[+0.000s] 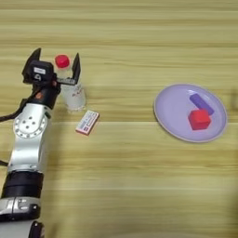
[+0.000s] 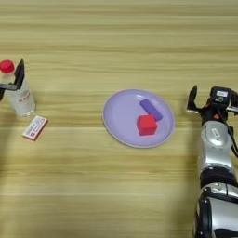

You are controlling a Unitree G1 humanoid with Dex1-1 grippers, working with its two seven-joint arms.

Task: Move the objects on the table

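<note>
left arm runs up the left side from the bottom edge, silver forearm nearly straight, wrist bent slightly right. left tool (image 1: 56, 65) sits at the clear bottle (image 1: 73, 95) w/ red cap (image 1: 62, 61); its two black fingers (image 1: 76, 68) are spread wide, one on each side of the bottle's neck, cap between them. can't tell if either finger touches the bottle; not clamped on it. bottle stands upright on the counter (image 1: 121, 176). just below-right of the bottle lies a small flat white card w/ red end (image 1: 87, 122), tilted, apart from the bottle.

mid-right: lilac plate (image 2: 118, 118) flat on counter, holding the red cube (image 2: 147, 125) and the purple block (image 2: 151, 109), block just behind cube, about touching.

right arm comes up the right edge, forearm upright. right tool (image 2: 211, 98) is near the plate's right rim but apart from it, fingers spread, holding nothing.
</note>
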